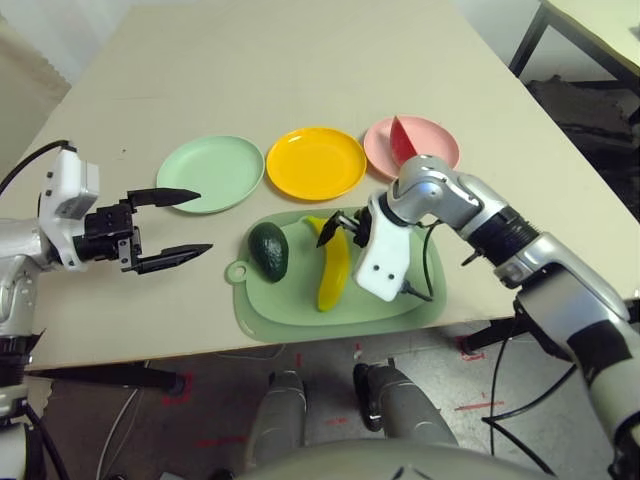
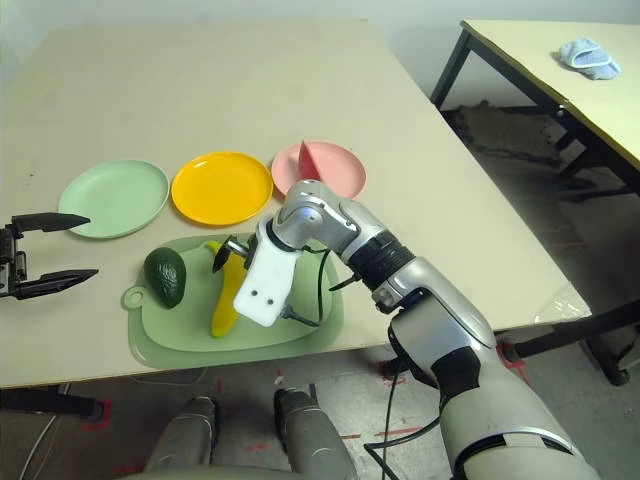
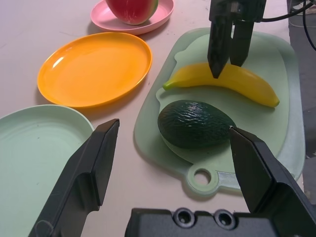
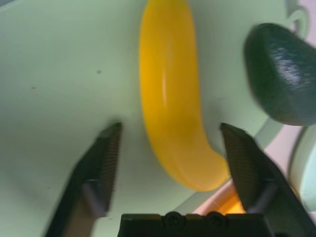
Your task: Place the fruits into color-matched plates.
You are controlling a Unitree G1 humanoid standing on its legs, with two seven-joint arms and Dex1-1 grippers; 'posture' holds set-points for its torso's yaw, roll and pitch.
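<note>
Right gripper (image 1: 331,228) at frame centre straddles the banana (image 1: 333,268), jaws spread (not touching it); left gripper (image 1: 180,226), left side, gapes wide.

a beige table (image 1: 300,70) carries green plate (image 1: 211,173), orange plate (image 1: 316,162), pink plate (image 1: 435,140), cutting board (image 1: 290,300).

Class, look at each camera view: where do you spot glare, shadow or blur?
Left wrist view: bright glare streak on the yellow-orange plate, banana sharp. Right wrist view: banana and avocado soft and blurred, a highlight stripe along the banana. Left eye view: soft shadow beneath the right gripper on the cutting board.
</note>
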